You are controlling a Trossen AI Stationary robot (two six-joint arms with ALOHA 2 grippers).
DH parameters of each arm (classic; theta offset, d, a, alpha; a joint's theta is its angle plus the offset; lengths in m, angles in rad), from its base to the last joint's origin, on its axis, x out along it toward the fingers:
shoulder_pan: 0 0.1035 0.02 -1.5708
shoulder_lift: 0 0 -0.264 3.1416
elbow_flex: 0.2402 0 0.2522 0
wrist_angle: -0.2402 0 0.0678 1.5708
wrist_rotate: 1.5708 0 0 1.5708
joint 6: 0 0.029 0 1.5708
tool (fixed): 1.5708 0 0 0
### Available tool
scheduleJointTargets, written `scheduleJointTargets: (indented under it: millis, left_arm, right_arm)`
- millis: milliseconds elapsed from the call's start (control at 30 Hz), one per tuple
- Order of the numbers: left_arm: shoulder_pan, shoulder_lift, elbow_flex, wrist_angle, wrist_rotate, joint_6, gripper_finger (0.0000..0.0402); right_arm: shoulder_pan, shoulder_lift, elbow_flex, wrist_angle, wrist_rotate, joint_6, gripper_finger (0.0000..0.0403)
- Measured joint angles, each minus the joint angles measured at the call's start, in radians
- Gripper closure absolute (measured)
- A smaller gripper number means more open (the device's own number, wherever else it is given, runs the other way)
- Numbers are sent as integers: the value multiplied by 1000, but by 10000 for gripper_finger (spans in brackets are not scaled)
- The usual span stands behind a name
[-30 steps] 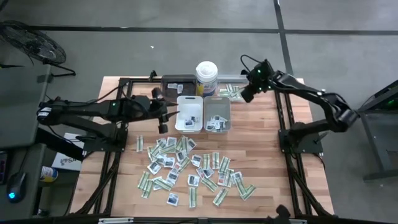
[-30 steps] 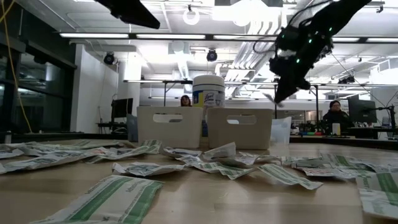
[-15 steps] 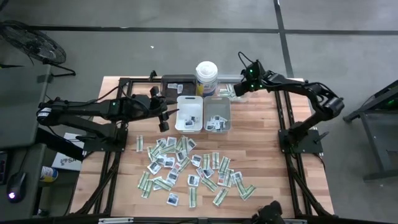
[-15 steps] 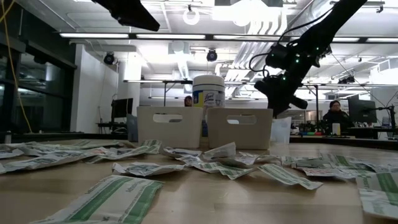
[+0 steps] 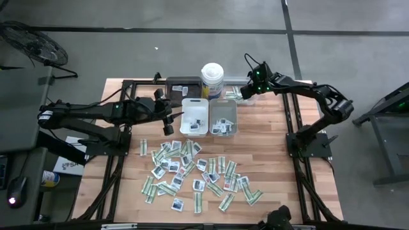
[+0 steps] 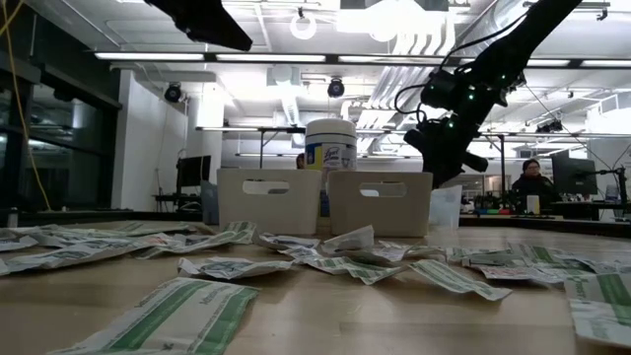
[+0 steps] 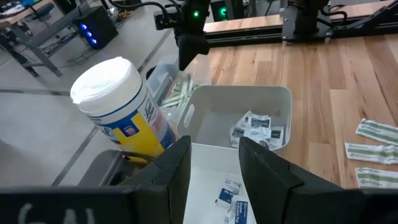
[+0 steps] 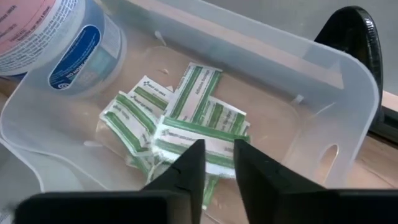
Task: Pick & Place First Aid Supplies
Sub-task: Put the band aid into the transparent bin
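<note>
From above, the wooden tabletop (image 5: 268,147) carries a wide scatter of first aid supplies (image 5: 192,174) across its near half. Behind them sit a white tray (image 5: 195,117) and a grey tray (image 5: 223,118) side by side, each holding a few packets, with a white canister (image 5: 211,80) and a dark tray (image 5: 181,85) at the back. The left gripper (image 5: 167,121) hangs just beside the white tray. The right gripper (image 5: 248,91) is over a clear tray (image 5: 234,94) next to the canister.

Down at table level, packets lie across the foreground, the two trays stand with the canister (image 6: 330,144) behind them, and the right gripper (image 6: 446,166) hangs above the far side. A person (image 6: 532,179) sits in the room beyond.

Left wrist camera: jaws spread, nothing between them, over the white tray (image 7: 214,180); the grey tray (image 7: 273,102) lies beyond.

Right wrist camera: jaws slightly apart, nothing pinched, right above a pile of green-and-white strips (image 8: 186,127) inside the clear tray (image 8: 348,112).
</note>
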Motion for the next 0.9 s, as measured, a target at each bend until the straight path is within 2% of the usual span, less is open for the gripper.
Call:
scheduleJointTargets:
  millis: [167, 333, 633, 900]
  left_arm:
    - [0, -2, 0, -20, 0, 0, 269]
    - [0, -30, -2, -72, 14, 2, 269]
    - [-21, -133, -2, -173, 30, 12, 269]
    - [-127, -187, -2, -267, 24, 23, 269]
  right_arm:
    - [0, 0, 0, -15, 0, -3, 278]
    - [0, -34, 0, -53, -10, -33, 256]
    - [28, -198, 0, -197, -67, -45, 263]
    - [195, -348, 0, -404, -89, 44, 265]
